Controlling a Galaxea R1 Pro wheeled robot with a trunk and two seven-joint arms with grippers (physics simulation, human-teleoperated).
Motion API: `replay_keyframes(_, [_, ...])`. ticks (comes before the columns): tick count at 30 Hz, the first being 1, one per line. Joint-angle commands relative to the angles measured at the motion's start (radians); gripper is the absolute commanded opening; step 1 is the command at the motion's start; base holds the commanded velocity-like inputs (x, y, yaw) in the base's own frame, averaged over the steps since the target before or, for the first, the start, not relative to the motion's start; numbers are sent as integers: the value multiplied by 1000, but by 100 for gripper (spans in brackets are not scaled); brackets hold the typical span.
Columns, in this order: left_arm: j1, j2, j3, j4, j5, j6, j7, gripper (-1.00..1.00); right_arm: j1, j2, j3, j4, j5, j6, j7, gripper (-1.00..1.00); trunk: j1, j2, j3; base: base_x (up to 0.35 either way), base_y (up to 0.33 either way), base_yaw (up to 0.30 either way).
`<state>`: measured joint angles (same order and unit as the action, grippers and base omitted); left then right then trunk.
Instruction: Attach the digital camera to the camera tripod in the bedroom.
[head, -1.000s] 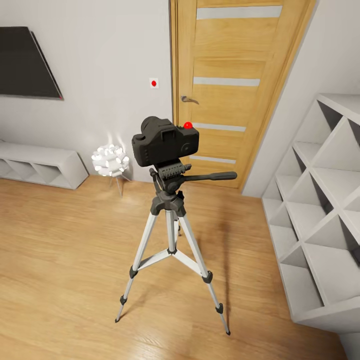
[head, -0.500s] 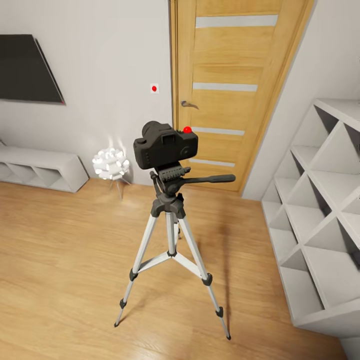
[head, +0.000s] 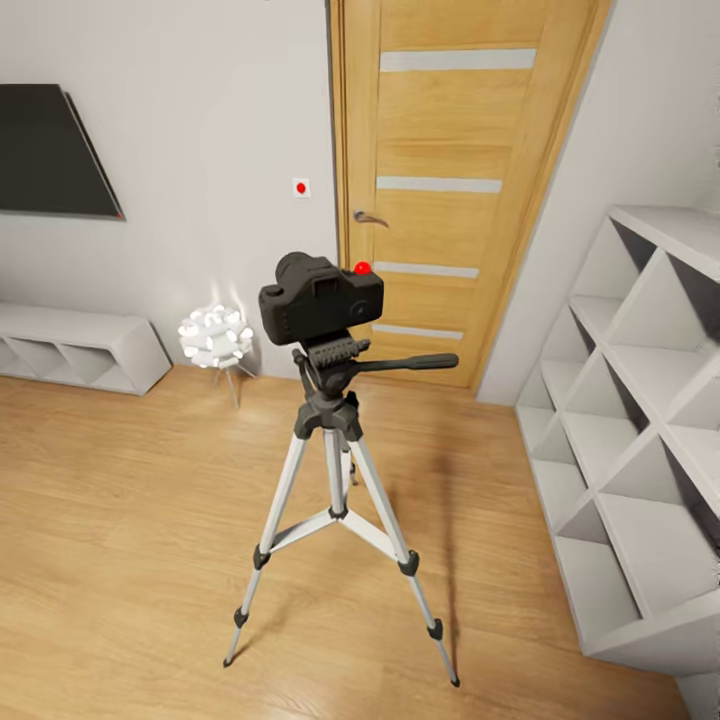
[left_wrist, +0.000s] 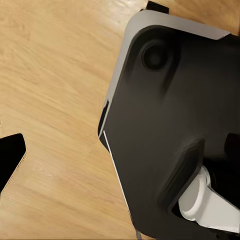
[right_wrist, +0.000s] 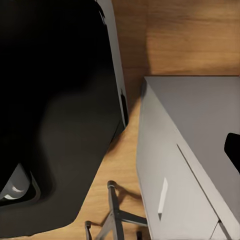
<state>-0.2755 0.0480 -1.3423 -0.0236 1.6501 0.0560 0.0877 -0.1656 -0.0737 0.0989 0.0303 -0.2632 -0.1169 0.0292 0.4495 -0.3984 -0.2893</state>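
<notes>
Bedroom plank floor (head: 120, 520) carries my camera tripod (head: 335, 470), digital camera (head: 320, 300) seated on its head; I cannot tell either pincer's opening.

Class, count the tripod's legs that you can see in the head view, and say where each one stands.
3. The camera tripod has one leg reaching front-left, one leg reaching front-right, and one leg behind the centre column, mostly hidden.

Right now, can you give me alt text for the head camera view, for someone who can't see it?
A small black digital camera with a red dot sits on top of a silver-legged camera tripod with a black head, standing on a light wood plank floor. Behind it is a wooden door in a pale grey wall; white cubby shelves stand at the right.
</notes>
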Motion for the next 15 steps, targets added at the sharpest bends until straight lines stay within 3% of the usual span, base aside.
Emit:
replay_keyframes(1, [-1,1,-9,-2,8,-8,6,100,1,0,8,3,-10,-16,3,100,1,-2,0,0,0,-98])
replay_keyframes(8, [-1,2,-10,-1,4,-75,7,100,12,0,8,3,-10,-53,4,100,1,-2,11,0,0,-114])
replay_keyframes(15, [-1,3,-10,-1,2,-93,7,100,13,0,10,3,-10,-61,6,100,1,-2,22,0,0,-124])
